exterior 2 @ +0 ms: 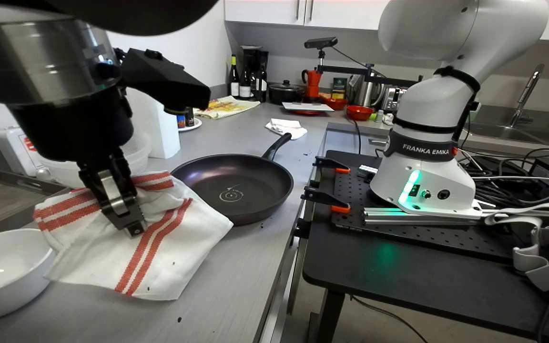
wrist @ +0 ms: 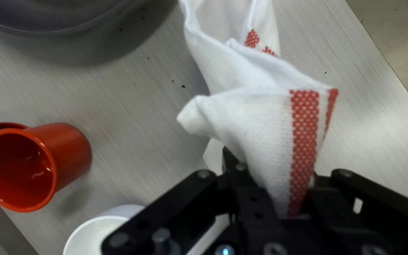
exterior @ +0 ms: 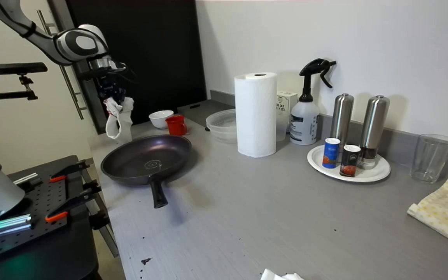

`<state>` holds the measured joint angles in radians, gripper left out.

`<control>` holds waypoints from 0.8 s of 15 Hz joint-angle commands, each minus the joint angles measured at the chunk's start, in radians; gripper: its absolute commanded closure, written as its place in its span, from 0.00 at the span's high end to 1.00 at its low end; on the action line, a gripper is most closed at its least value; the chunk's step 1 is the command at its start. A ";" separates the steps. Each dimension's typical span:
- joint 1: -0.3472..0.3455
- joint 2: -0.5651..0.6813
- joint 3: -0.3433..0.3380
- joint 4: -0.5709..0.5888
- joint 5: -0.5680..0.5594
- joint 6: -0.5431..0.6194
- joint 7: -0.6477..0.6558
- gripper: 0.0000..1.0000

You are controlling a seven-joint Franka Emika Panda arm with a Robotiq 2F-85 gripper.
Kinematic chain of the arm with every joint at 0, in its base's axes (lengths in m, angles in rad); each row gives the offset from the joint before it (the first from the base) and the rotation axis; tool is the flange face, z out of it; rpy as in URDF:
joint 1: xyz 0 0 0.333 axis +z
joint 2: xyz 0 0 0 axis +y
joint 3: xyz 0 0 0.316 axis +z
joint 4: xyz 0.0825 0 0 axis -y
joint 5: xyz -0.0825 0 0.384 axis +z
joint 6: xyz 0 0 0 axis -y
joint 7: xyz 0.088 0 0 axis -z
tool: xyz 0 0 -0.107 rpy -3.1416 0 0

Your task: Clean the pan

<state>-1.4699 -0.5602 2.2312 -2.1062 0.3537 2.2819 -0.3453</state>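
Note:
The pan [exterior: 130, 161], black, round and shallow, sits on the grey counter near its edge. Its straight black handle points away from my gripper. It also shows in an exterior view [exterior 2: 227, 190], and its rim is at the top left of the wrist view [wrist: 55, 26]. My gripper [exterior: 114, 102] is shut on a white cloth [exterior 2: 179, 257] with red stripes, off to the side of the pan opposite the handle. The cloth hangs down from the fingers, bunched in the wrist view [wrist: 253, 113]. I cannot tell whether its lower end touches the counter. It partly hides the fingertips.
A red mug [wrist: 62, 152] and a white bowl [exterior: 159, 119] stand close to my gripper. A clear plastic tub [exterior: 223, 130], a paper towel roll [exterior: 256, 116] and a spray bottle [exterior: 303, 124] stand along the wall. Another folded white cloth [exterior 2: 286, 127] lies beyond the handle.

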 commanded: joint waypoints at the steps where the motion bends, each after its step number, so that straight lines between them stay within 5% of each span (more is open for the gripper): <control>1: -0.054 -0.086 0.036 0.114 0.042 -0.053 -0.065 0.04; 12: -0.152 -0.075 0.133 0.140 0.173 0.031 -0.250 0.04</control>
<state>-1.5733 -0.6288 2.3346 -1.9739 0.4596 2.2884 -0.5153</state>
